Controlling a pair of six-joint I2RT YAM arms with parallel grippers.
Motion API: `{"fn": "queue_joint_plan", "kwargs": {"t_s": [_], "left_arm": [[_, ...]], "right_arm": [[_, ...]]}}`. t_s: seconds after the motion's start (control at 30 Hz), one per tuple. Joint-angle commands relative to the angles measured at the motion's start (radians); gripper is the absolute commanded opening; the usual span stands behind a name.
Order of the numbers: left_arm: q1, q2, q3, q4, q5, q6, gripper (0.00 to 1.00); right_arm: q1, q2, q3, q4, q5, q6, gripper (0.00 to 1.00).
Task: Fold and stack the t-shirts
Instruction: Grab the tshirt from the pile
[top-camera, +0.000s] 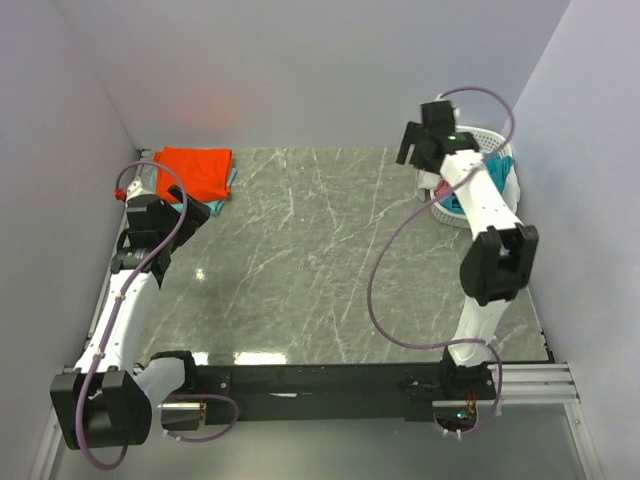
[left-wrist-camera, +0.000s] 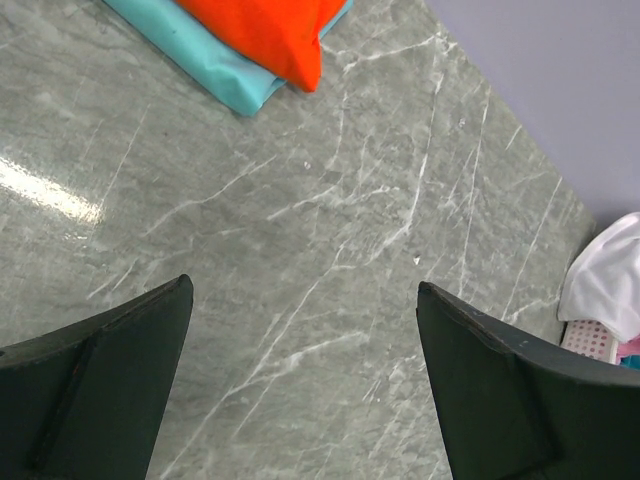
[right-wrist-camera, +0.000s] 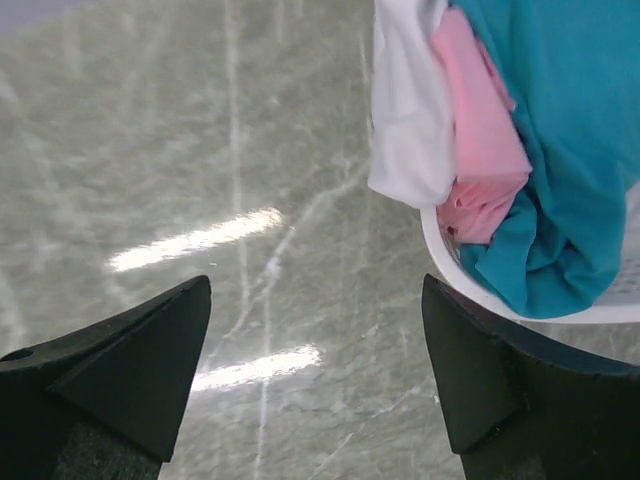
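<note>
Orange-red t-shirt (top-camera: 196, 170) sits folded square atop the pale aqua t-shirt (left-wrist-camera: 205, 65) on my veined bench (top-camera: 320, 260); left claw (left-wrist-camera: 305, 300) and right claw (right-wrist-camera: 316, 295) gape wide.

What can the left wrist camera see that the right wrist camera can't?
Only the left wrist view shows the folded orange shirt lying on the aqua shirt. Only the right wrist view plainly shows the teal shirt, lying in the basket. Both show the table, the white shirt and the basket.
</note>
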Motion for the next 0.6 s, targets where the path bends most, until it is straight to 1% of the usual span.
{"fn": "queue_joint_plan", "kwargs": {"t_s": [0.0,0.07,0.1,0.13,0.17,0.2,0.23,0.27,0.33,0.37,0.43,0.47,0.5,0.57], "left_arm": [[0.007,0.009,0.008,0.050,0.021,0.018,1.00],[0.007,0.016,0.008,0.049,0.029,0.019,0.99],[0.007,0.019,0.009,0.050,0.031,0.019,0.99],[0.007,0.021,0.009,0.055,0.037,0.021,0.99],[0.007,0.021,0.006,0.055,0.037,0.022,1.00],[0.009,0.021,0.006,0.053,0.034,0.024,0.99],[0.010,0.024,0.008,0.052,0.031,0.022,0.99],[0.010,0.027,0.008,0.047,0.029,0.024,0.99],[0.012,0.036,0.009,0.050,0.034,0.025,0.99],[0.014,0.039,0.009,0.052,0.041,0.027,0.99],[0.015,0.044,0.009,0.064,0.052,0.027,0.99],[0.015,0.049,0.008,0.068,0.063,0.028,0.99],[0.015,0.050,0.009,0.068,0.066,0.030,1.00],[0.017,0.059,0.011,0.070,0.069,0.028,0.99]], "right_arm": [[0.071,0.082,0.057,-0.057,0.215,0.001,0.92],[0.102,0.163,0.095,-0.076,0.283,-0.009,0.91],[0.108,0.196,0.156,-0.095,0.368,-0.019,0.91],[0.115,0.228,0.193,-0.112,0.407,-0.032,0.91],[0.129,0.286,0.223,-0.133,0.456,-0.078,0.91],[0.137,0.311,0.255,-0.127,0.503,-0.115,0.91],[0.145,0.343,0.258,-0.120,0.592,-0.159,0.91],[0.151,0.358,0.257,-0.089,0.637,-0.257,0.90],[0.162,0.385,0.231,-0.054,0.765,-0.350,0.89],[0.163,0.388,0.226,-0.050,0.775,-0.431,0.90],[0.163,0.386,0.175,0.009,0.797,-0.520,0.91],[0.162,0.376,0.151,0.072,0.806,-0.610,0.91],[0.162,0.369,0.105,0.106,0.809,-0.652,0.92],[0.163,0.359,0.071,0.161,0.765,-0.756,0.92]]}}
